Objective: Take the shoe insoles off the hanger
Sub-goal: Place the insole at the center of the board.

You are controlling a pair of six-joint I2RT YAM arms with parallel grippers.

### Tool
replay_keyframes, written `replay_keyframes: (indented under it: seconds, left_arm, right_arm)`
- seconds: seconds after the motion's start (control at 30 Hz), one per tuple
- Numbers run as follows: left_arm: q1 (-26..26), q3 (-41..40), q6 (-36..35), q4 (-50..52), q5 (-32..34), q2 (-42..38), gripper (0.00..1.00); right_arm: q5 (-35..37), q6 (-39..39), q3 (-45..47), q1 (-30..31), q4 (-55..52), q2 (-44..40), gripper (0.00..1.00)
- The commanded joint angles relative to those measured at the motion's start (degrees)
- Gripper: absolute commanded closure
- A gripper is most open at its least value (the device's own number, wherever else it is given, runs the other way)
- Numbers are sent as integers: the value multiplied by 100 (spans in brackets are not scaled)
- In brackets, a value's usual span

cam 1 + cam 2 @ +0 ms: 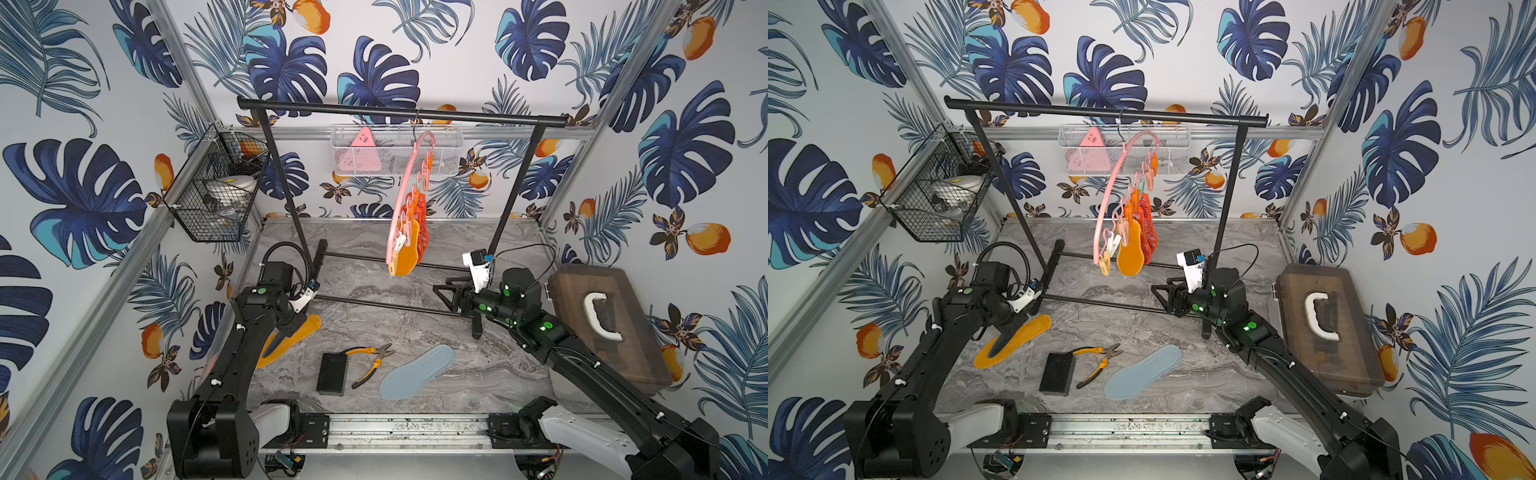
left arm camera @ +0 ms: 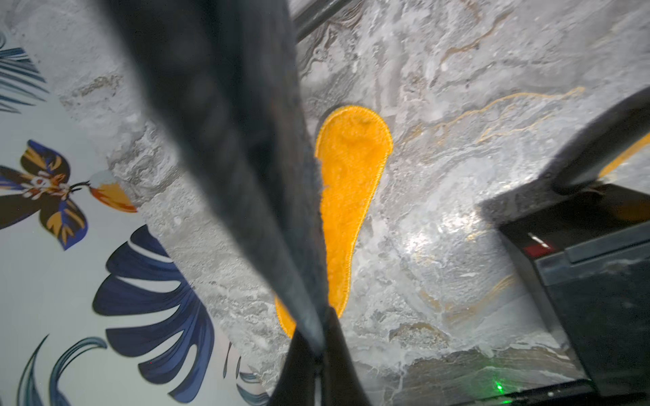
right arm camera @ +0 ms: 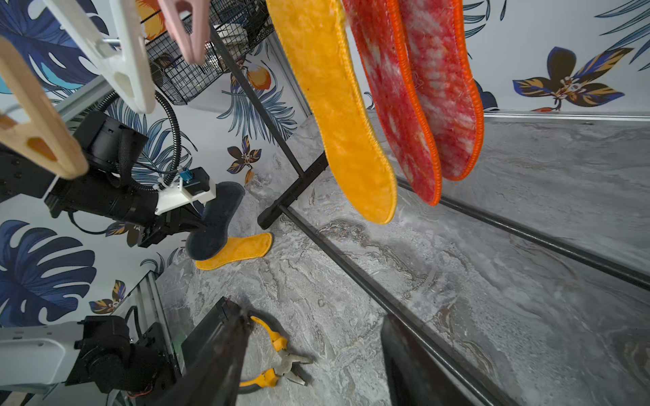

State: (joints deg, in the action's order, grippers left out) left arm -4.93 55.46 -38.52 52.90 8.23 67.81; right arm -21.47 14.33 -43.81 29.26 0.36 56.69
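Left gripper (image 3: pixel 172 223) clamps the dark grey insole (image 3: pixel 218 218) low over the tabletop yellow-orange insole (image 3: pixel 234 251), at eight o'clock on the table (image 1: pixel 478 374). Right gripper (image 3: pixel 314 316), jaws apart and empty, sits at four o'clock of the pink hanger (image 1: pixel 398 212), where the pegged yellow-orange insole (image 3: pixel 344 123) and two red-orange insoles (image 3: pixel 439 88) overlap. A light blue insole (image 1: pixel 417 372) lies at six o'clock. A hard tug could swing the hanger or unhook it from the rack (image 1: pixel 399 112).

Pliers (image 1: pixel 371 365) lie just right of a block (image 1: pixel 331 374) — both near. Rack (image 1: pixel 399 113) stands behind; brown case (image 1: pixel 611 328) (white handle) at right, wire basket (image 1: pixel 212 199) on the left wall.
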Motion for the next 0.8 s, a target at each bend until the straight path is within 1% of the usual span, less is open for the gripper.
replay_keyframes:
  seconds: [0.0, 0.1, 0.17, 0.27, 0.43, 0.67, 0.77]
  left_arm:
    - [-106, -83, -191, -421, 883, -25, 100]
    - [-296, -349, -533, -998, 1378, 53, 100]
    - [-497, -495, -713, -1396, 1449, 206, 100]
    - [-759, -543, -744, -1871, 1442, 550, 100]
    - [-834, -720, -735, -3109, 1728, 1068, 100]
    - [-830, -949, -223, -3378, 1573, 1722, 100]
    - [-834, -932, 88, -3131, 1280, 1858, 100]
  right_arm:
    - [175, -147, 70, 10, -32, -110, 37]
    - [253, -176, 135, 11, -20, -191, 37]
    - [271, -184, 171, 11, -10, -247, 36]
    - [275, -232, 171, 10, -77, -337, 36]
    - [376, -312, 239, 10, -47, -460, 36]
    - [345, -387, 69, 12, -247, -392, 36]
    - [397, -336, 136, 10, -246, -477, 35]
